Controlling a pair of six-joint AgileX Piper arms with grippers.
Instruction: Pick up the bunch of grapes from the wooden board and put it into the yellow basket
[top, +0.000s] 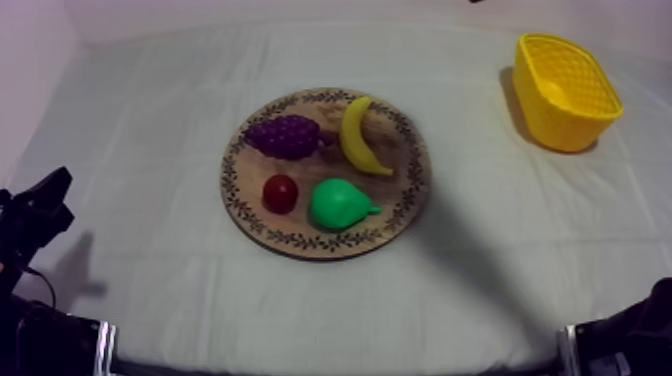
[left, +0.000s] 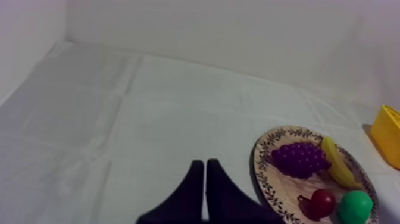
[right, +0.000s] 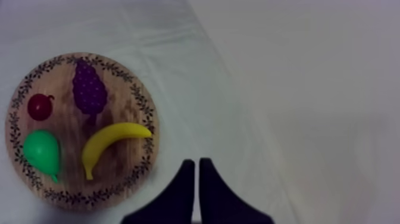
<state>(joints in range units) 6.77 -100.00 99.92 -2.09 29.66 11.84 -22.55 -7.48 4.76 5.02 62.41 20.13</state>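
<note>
Ahead-left of right gripper (right: 196, 162) lay grapes (right: 89, 89) on board (right: 134, 101); it and left gripper (left: 205, 162) were narrow, empty (right one moving, pick not begun).

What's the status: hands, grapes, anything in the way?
Left hand shut, right hand shut, both clear of the board. Grapes lie on the board, untouched. Banana close beside them; basket stands apart.

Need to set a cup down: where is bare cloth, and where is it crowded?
Bare cloth: between the wooden board and the yellow basket, and on the board's other side. The board itself is crowded with fruit.
</note>
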